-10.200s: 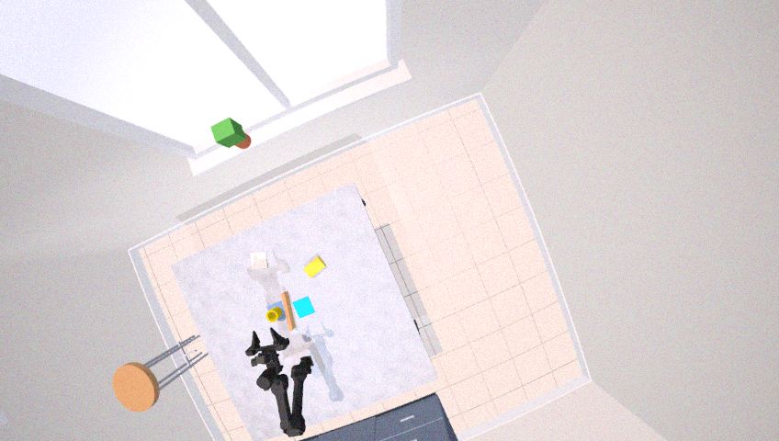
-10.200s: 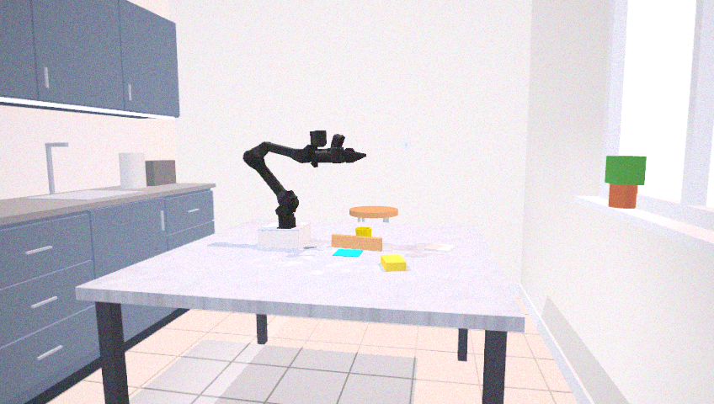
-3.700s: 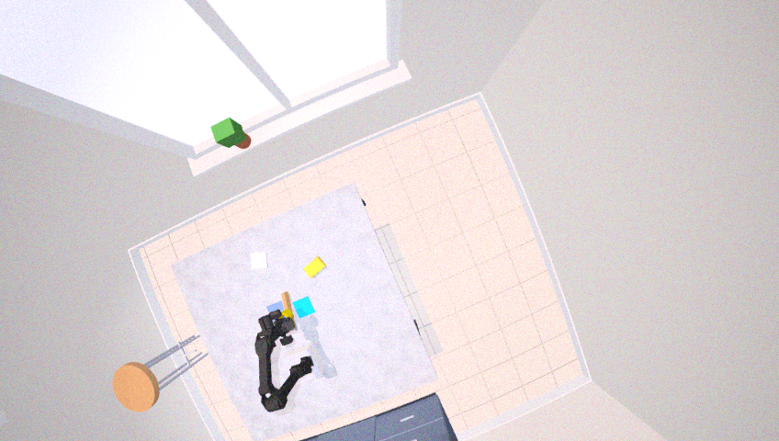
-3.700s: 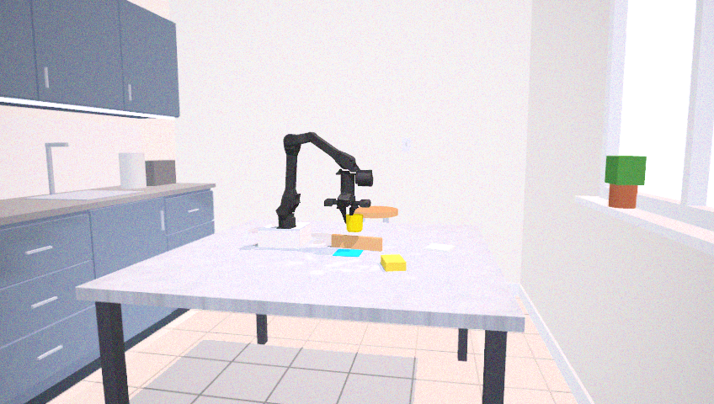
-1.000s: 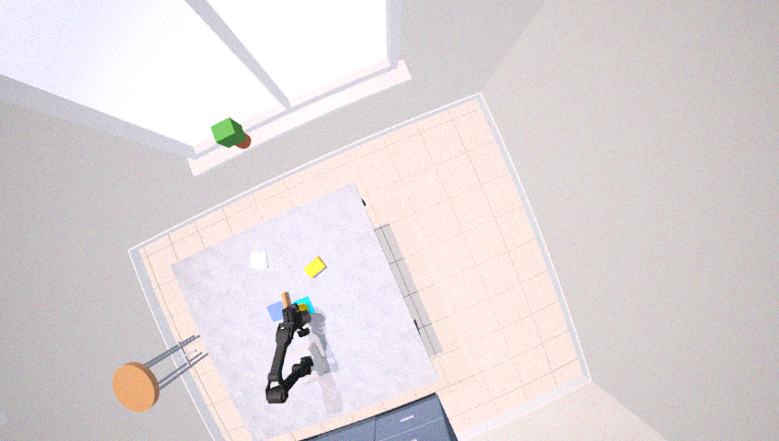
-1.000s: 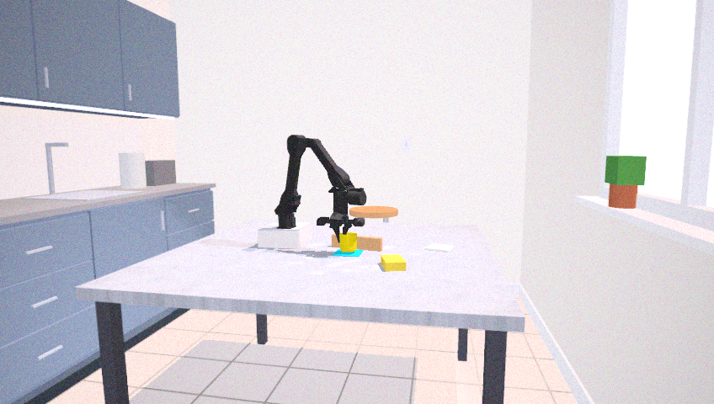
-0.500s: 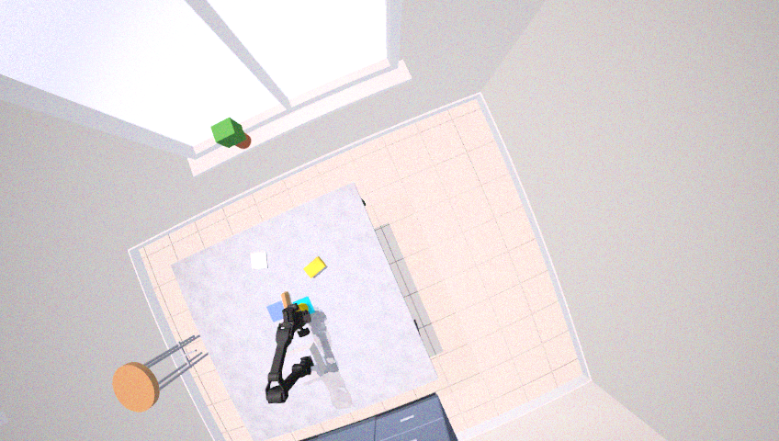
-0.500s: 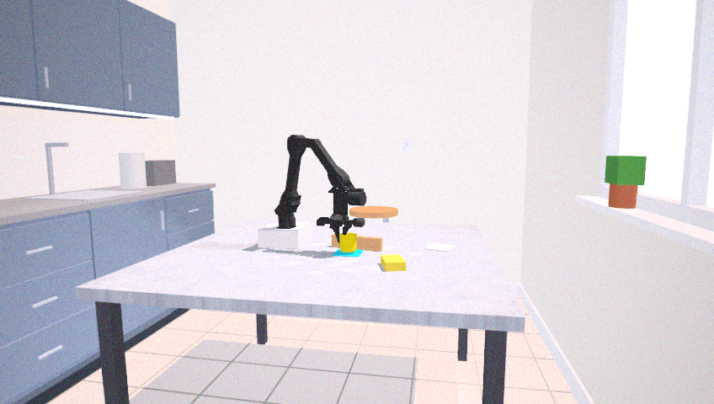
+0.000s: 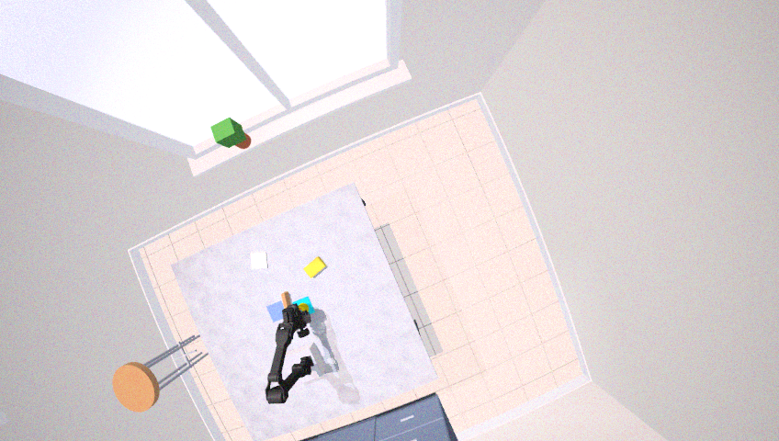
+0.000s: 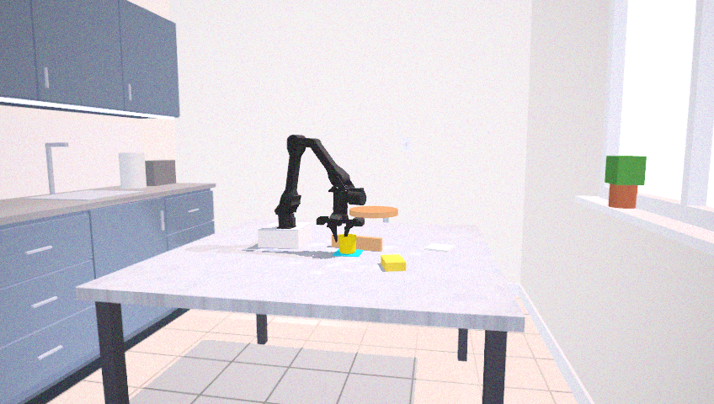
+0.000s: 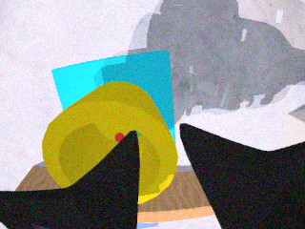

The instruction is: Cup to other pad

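Scanning left to right, no writing reads on anything. Rising from its white base (image 10: 283, 236), the arm (image 10: 320, 165) folds down over the yellow cup (image 10: 347, 243), which stands on the cyan pad (image 11: 140, 76). The gripper (image 11: 159, 147) is spread, one finger (image 11: 109, 197) inside the rim, gripping nothing. Marbles (image 11: 120, 136) barely peek out; a tan block (image 10: 370, 243) sits half hidden behind.

On the pale marbled table (image 10: 280, 285) there's a small flat yellow block (image 10: 392, 262), a thin white square card (image 10: 439, 247) further back, and an orange-brown wooden bar (image 10: 370, 243). A round wooden-topped stool (image 9: 134, 386) stands beside the table. A green cube plant in a terracotta pot (image 10: 624, 180) sits on the windowsill, and blue-grey cabinets (image 10: 100, 240) run along the wall.
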Available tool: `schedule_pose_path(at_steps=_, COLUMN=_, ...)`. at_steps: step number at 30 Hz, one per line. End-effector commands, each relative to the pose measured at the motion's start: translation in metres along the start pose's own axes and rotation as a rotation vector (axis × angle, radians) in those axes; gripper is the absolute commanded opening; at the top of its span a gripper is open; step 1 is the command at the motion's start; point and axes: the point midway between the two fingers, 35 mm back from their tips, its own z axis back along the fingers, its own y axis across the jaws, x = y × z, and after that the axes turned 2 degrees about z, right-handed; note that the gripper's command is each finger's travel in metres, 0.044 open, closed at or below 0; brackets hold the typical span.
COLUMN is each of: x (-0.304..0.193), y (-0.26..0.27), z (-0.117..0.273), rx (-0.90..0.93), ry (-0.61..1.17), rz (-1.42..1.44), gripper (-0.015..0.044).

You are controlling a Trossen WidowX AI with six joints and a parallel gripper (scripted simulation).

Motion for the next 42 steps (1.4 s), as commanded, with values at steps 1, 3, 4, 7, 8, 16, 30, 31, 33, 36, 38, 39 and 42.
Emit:
schedule_pose_path(at_steps=1, x=0.001, y=0.003, z=0.009, rx=0.011, ry=-0.005, rz=0.001, gripper=0.0147)
schedule_pose_path(at_steps=3, x=0.001, y=0.003, z=0.012, rx=0.011, ry=-0.005, rz=0.001, gripper=0.0147)
schedule_pose_path(at_steps=4, x=0.001, y=0.003, z=0.014, rx=0.011, ry=-0.005, rz=0.001, gripper=0.0147)
schedule_pose_path(at_steps=7, x=0.001, y=0.003, z=0.019, rx=0.01, ry=-0.005, rz=0.001, gripper=0.0147)
schedule_pose_path(at_steps=8, x=0.001, y=0.002, z=0.021, rx=0.01, ry=-0.005, rz=0.001, gripper=0.0147)
schedule_pose_path(at_steps=16, x=0.0, y=0.002, z=0.035, rx=0.009, ry=-0.005, rz=0.002, gripper=0.0147)
schedule_pose_path(at_steps=30, x=-0.003, y=-0.003, z=0.045, rx=-0.001, ry=0.0, rz=0.006, gripper=0.0173)
schedule_pose_path(at_steps=31, x=-0.003, y=-0.003, z=0.045, rx=-0.001, ry=0.0, rz=0.006, gripper=0.0199)
schedule_pose_path(at_steps=33, x=-0.003, y=-0.003, z=0.045, rx=-0.001, ry=0.0, rz=0.006, gripper=0.0252)
schedule_pose_path(at_steps=36, x=-0.003, y=-0.003, z=0.045, rx=-0.001, ry=0.0, rz=0.006, gripper=0.033)
schedule_pose_path(at_steps=38, x=-0.003, y=-0.003, z=0.046, rx=-0.001, ry=0.0, rz=0.006, gripper=0.0383)
schedule_pose_path(at_steps=39, x=-0.003, y=-0.003, z=0.048, rx=-0.001, ry=0.0, rz=0.006, gripper=0.0409)
schedule_pose_path(at_steps=42, x=-0.002, y=-0.002, z=0.055, rx=0.0, ry=-0.001, rz=0.006, gripper=0.044)
